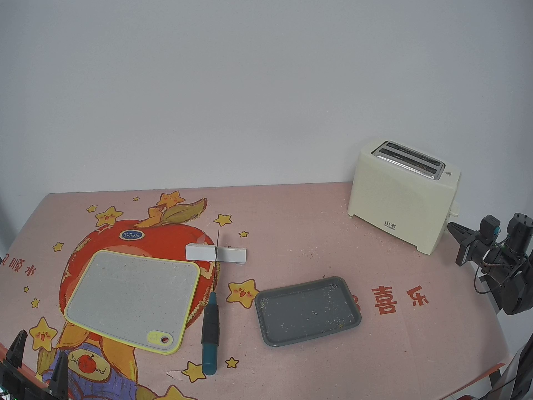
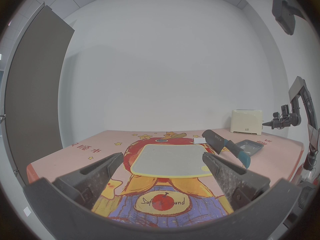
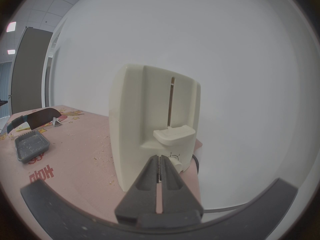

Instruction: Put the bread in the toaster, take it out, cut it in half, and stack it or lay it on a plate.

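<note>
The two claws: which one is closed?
The right claw, at the lever end of the toaster, is shut tight; the left claw, before the cutting board, gapes wide.

Toaster (image 1: 404, 194) slots' inside hidden; knife (image 1: 211, 329) blade edge-on, perhaps in stand (image 1: 200, 251).

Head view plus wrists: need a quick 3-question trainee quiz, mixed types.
1. True or false: the right gripper is shut, at the lever end of the toaster.
2. The knife lies: A) between the cutting board and the gray tray; B) in the tray; C) on the board.
3. Fill in: the left gripper is ____.

Key: 1 true; 2 A; 3 open.
</note>
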Controlling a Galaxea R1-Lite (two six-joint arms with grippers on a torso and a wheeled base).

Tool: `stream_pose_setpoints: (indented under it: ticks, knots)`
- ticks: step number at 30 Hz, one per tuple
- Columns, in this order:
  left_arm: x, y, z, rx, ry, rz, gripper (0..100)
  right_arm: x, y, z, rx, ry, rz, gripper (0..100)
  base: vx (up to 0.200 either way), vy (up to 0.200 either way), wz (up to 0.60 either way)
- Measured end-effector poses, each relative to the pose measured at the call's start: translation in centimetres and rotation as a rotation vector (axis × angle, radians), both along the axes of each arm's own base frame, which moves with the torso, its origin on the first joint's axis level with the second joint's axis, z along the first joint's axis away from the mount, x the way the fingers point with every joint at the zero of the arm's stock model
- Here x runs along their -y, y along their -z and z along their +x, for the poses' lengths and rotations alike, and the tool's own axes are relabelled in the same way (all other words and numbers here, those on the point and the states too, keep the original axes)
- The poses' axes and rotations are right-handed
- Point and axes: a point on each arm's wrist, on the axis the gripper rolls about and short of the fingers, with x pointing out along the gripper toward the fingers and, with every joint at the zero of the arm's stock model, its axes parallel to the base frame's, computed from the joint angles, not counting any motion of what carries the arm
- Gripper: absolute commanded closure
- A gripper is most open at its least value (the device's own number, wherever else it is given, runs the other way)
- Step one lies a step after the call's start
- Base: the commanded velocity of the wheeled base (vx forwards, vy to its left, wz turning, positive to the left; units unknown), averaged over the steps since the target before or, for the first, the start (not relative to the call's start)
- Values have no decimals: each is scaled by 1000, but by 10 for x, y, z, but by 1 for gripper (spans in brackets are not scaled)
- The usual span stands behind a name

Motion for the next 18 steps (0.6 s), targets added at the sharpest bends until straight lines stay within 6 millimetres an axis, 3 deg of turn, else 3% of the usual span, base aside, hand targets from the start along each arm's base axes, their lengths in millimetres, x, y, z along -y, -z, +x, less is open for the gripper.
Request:
stream_pose_setpoints:
  ticks: [18]
  knots:
    - [0,0,0,0,0,0,0,1,8,4,-9,10,0,100,0,0,0]
